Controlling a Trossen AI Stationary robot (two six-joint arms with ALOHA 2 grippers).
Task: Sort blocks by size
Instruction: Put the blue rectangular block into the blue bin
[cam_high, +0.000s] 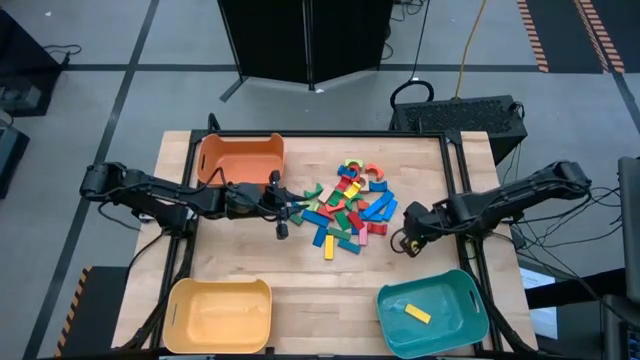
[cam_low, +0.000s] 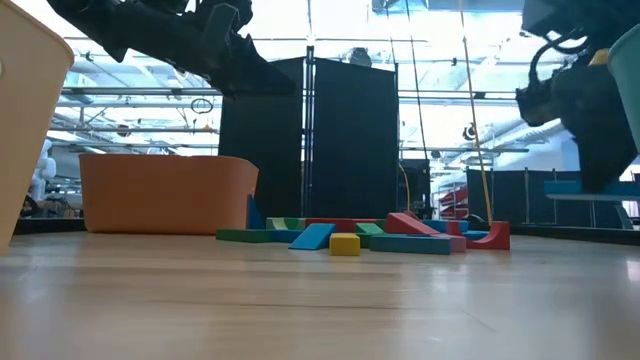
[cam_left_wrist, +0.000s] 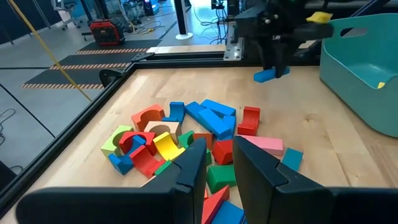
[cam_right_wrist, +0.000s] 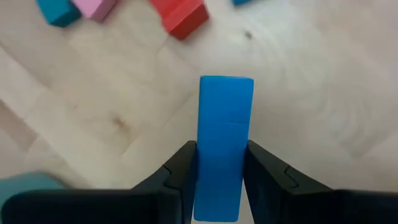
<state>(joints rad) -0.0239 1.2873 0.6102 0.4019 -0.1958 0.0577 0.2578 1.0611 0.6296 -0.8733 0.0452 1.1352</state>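
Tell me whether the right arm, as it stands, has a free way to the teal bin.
Probably yes: the right gripper, shut on a blue block, hangs above bare table, and nothing lies between it and the teal bin.

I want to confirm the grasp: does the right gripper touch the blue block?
Touching. In the right wrist view both fingers press the sides of the blue block, no gap showing.

Pale wood-grain table (cam_high: 300, 290), smooth painted blocks (cam_left_wrist: 186, 134), seemingly matt plastic bins (cam_high: 240, 158)
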